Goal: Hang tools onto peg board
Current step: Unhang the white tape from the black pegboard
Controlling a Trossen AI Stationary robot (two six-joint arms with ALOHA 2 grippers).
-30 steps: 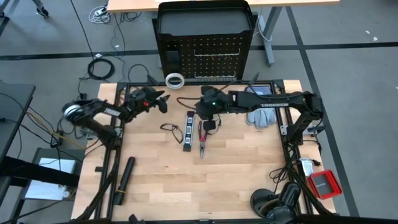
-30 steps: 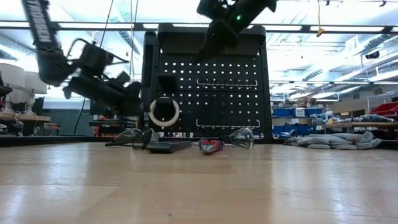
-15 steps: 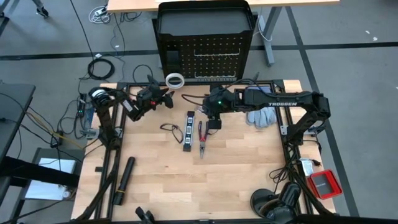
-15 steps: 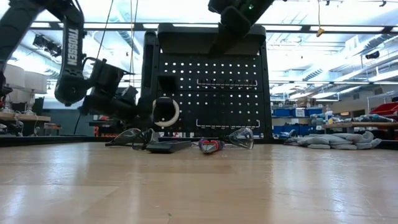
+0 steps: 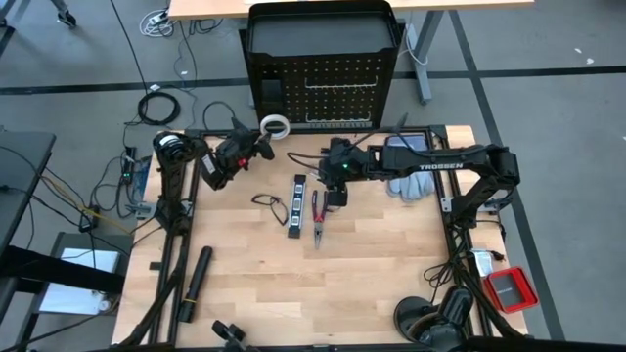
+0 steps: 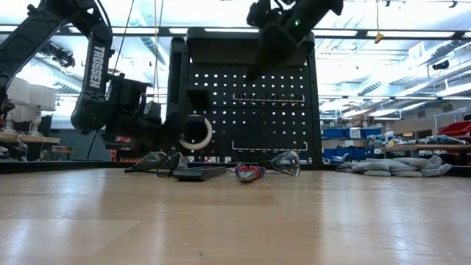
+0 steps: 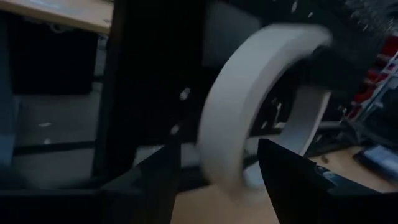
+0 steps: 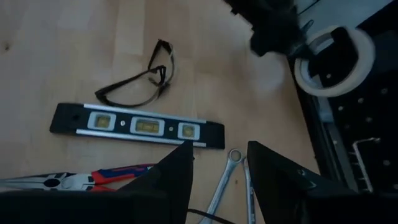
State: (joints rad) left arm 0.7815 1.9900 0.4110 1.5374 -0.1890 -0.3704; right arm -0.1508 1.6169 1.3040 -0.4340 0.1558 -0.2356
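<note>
At the far edge of the bench (image 5: pixel 391 284), the white tape ring (image 5: pixel 276 126) hangs on the peg board (image 5: pixel 323 93). Light and stiff, it is probably best pinched across its band. The left claw (image 5: pixel 262 152), open and empty, is closer to it than before. The right claw (image 5: pixel 335 198) hovers part-open, empty, over the pliers (image 5: pixel 317 215).

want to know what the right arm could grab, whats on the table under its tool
Under the open right tool lie a silver wrench, the black level and the red-and-blue pliers, with glasses beyond. The tool's fingers cover the wrench's lower end.
</note>
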